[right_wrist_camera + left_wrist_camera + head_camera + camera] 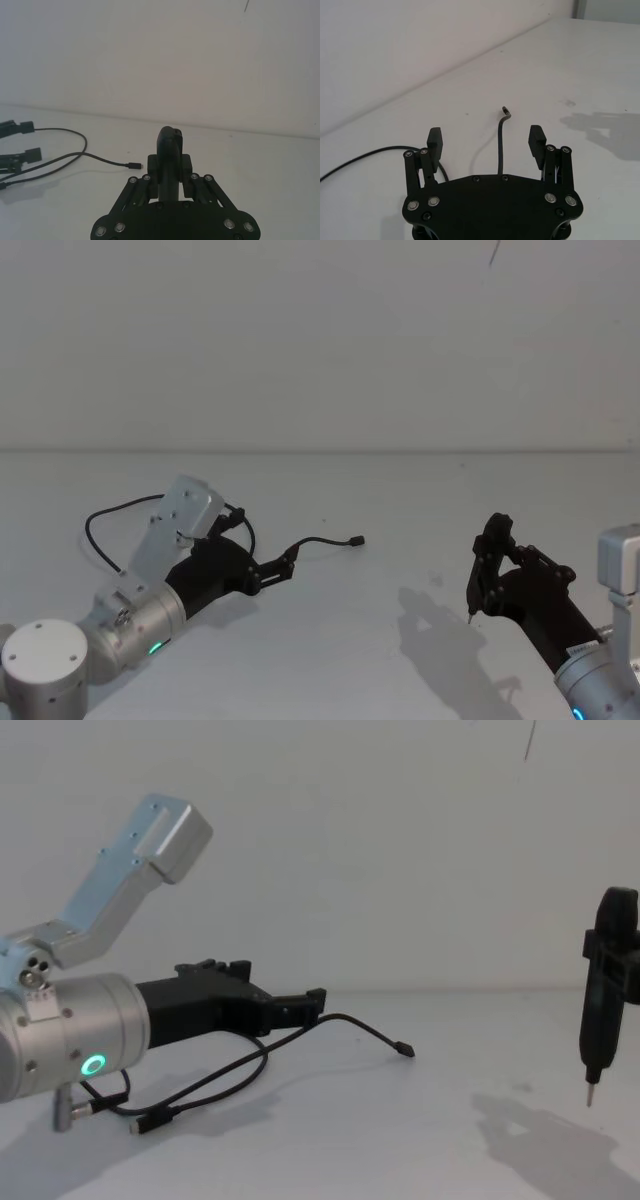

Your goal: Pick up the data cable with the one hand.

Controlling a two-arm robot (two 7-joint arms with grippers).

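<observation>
Head view: my left gripper (290,562) sits low over the table (420,490), lined up along the data cable (325,540). Left wrist view: its fingers are spread with the cable between them, untouched, placed for closing. Right wrist view: right gripper (170,142) is closed on a black pen-like tool and parked well apart.

The table (350,650) before me is plain white and meets a white wall (320,340) at its far edge; 1 thing lies on it, a thin black cable (320,540) (375,1032), over on my left side; it runs in loose curves, 2 strands close together for a stretch; 1 plug (358,540) points toward the middle, just past a slight arch off the surface; the other plug (140,1125) lies nearer me.
</observation>
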